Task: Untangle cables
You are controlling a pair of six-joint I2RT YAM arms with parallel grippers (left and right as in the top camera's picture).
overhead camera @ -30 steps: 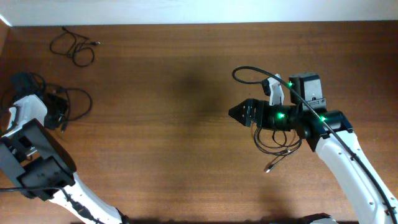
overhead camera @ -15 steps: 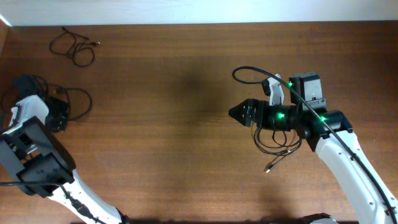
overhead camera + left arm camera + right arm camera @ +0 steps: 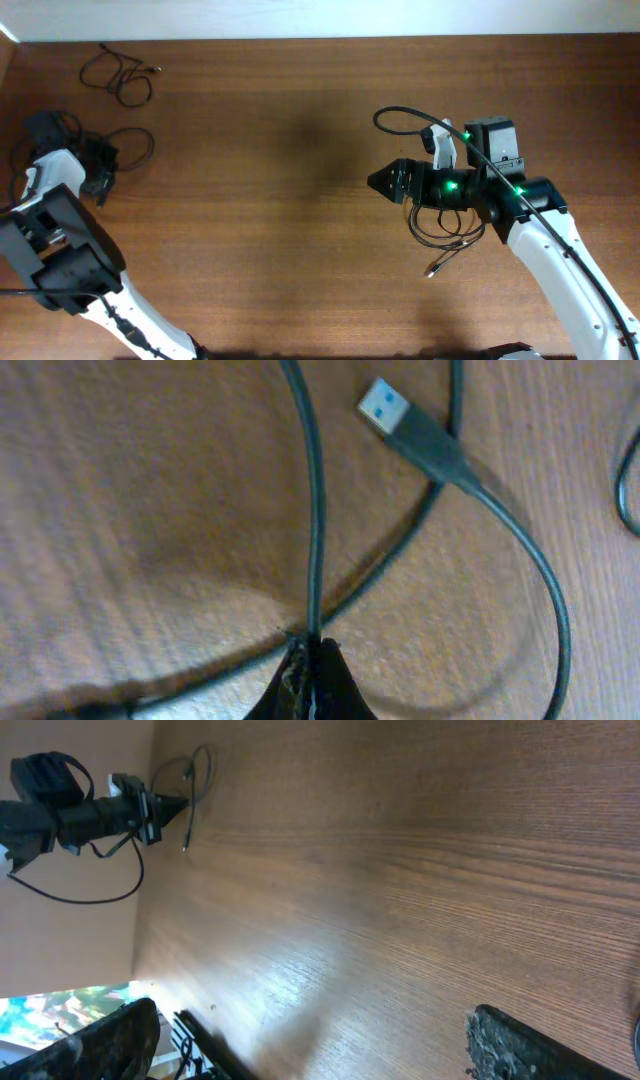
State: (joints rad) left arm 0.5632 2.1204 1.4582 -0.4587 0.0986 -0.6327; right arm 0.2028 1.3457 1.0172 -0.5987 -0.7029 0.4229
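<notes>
Three lots of cables point(image 3: 315, 510) lie on the table point(image 3: 300, 260): a loose coil point(image 3: 120, 76) at the far-left corner, a looped strand point(image 3: 137, 150) by the left edge, a tangle point(image 3: 446, 232) under the right arm point(image 3: 548, 245). The left gripper point(image 3: 312, 660), low over the table, pinches the looped strand, so drawing it clear seems in hand, calling for a slow, steady pull. The right gripper point(image 3: 380, 181) hovers spread wide, empty.

A brown wooden bench point(image 3: 270, 200), fine-grained with a soft satin finish, carries cables point(image 3: 315, 490) sheathed in smooth matt black plastic; one plug point(image 3: 385, 402) shows a bright metal shell. The right arm point(image 3: 560, 260) wears glossy white plastic; its fingers point(image 3: 520, 1045) are rough, black and pitted.
</notes>
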